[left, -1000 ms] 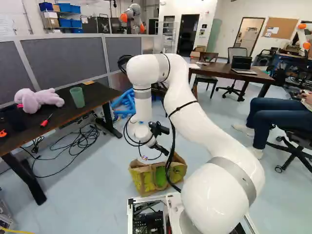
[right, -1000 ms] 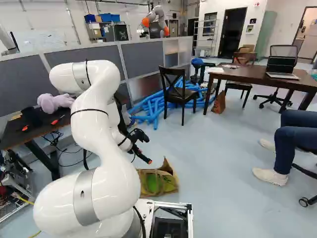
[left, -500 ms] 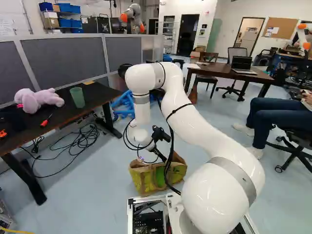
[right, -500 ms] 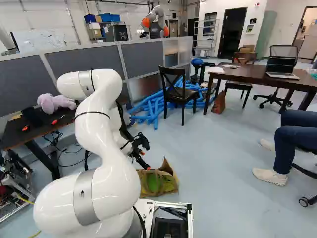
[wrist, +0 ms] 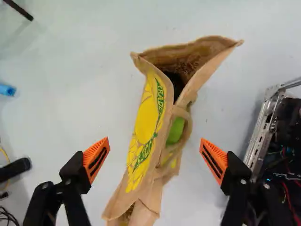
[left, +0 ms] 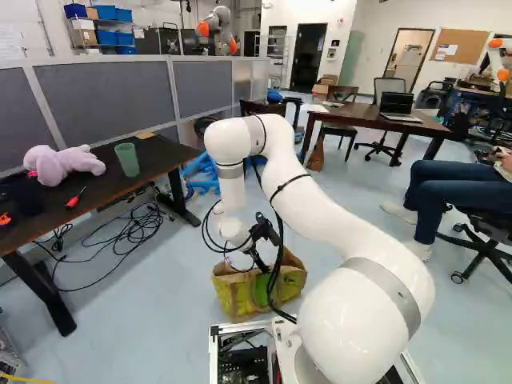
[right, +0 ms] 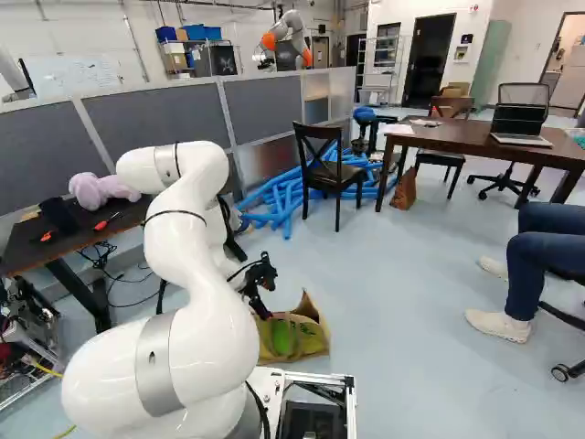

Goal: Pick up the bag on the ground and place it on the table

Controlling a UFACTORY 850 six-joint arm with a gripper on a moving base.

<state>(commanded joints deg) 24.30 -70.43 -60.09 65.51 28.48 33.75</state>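
In the right base view my gripper (right: 263, 311) hangs at the rear left top edge of the yellow-and-tan bag (right: 306, 340), which stands on the floor ahead of the base. The wrist view shows the gripper (wrist: 154, 160) open, its orange pads wide apart with the bag (wrist: 146, 127) below and between them; I see no pad touching it. The bag's mouth gapes at one end, and a looped handle (wrist: 187, 123) lies over its side near a green patch. Two tables show: a black one (left: 104, 188) at the left and a brown one (left: 360, 118) farther back.
A purple plush toy (left: 64, 163), a green cup (left: 126, 160) and a red screwdriver (left: 76, 198) lie or stand on the black table. Cables sprawl beneath it. A chair (right: 331, 174) stands before blue foam tubes (right: 283, 197). A seated person is at the right; another robot (right: 288, 41) stands behind the partition.
My arm has come down, lowering the gripper toward the bag, and its fingers have tilted more steeply downward. The base and the bag have stayed put.
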